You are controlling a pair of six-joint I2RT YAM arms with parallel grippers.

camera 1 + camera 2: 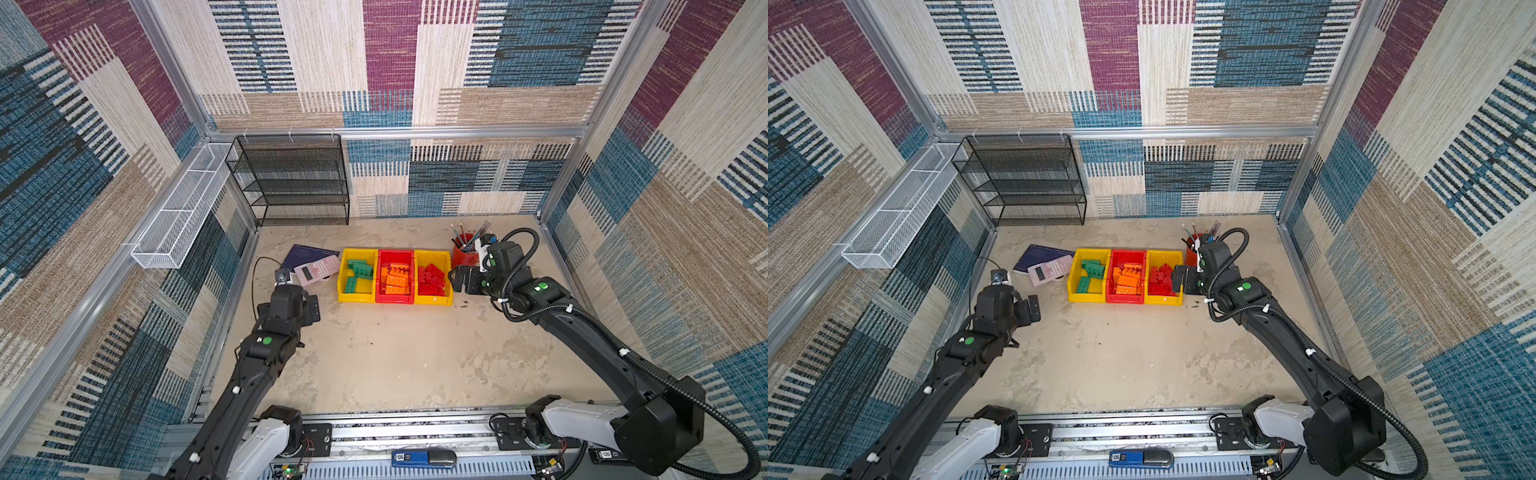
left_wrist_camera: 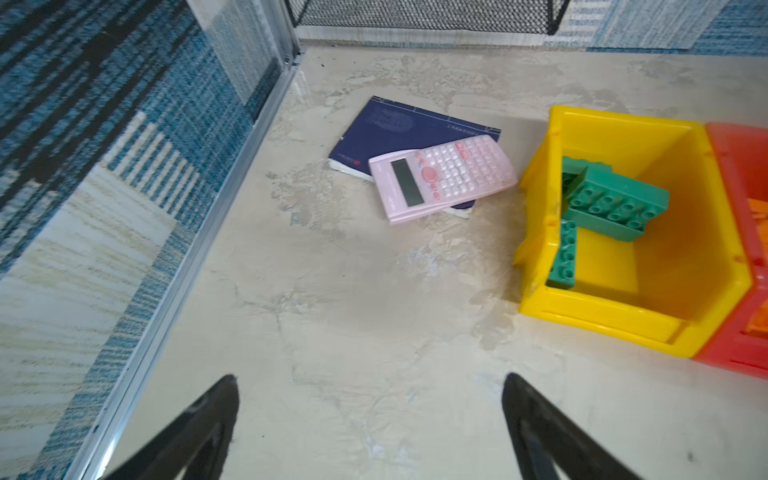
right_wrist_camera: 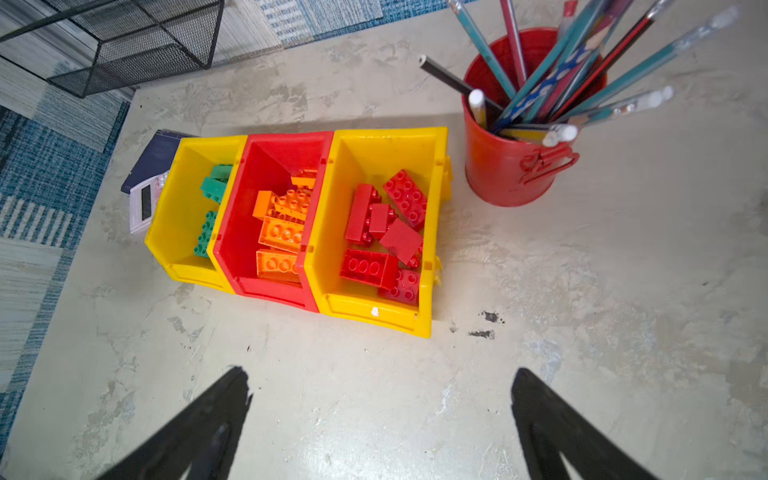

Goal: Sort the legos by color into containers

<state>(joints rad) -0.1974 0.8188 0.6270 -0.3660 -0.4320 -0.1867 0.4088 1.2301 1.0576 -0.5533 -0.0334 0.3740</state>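
Legos: the green legos (image 1: pixel 358 270) lie in the left yellow container (image 1: pixel 357 297). The orange legos (image 1: pixel 395 281) lie in the red container (image 1: pixel 394 300) in the middle. The red legos (image 1: pixel 432 282) lie in the right yellow container (image 1: pixel 434 301). No brick shows loose on the surface (image 1: pixel 395 357).
Containers: three in a row, walls touching, toward the far side of the surface.
Left jaws: wide and holding nothing, above bare surface to the near left of the row, near the calculator (image 1: pixel 318 269).
Right jaws: wide and empty, just right of the right yellow container, with the pencil cup (image 1: pixel 464 257) just beyond on the far side.
Step in hand: probably the closing check, since the sorting looks done, with each colour alone in its container.
How to do it well: look over the surface and the container corners for a stray brick, because the walls hide some corners. Then lift both arms first and draw them toward the near edge.
Risk: a sideways sweep by the right arm could nudge the row or catch the pencils leaning out of the cup.
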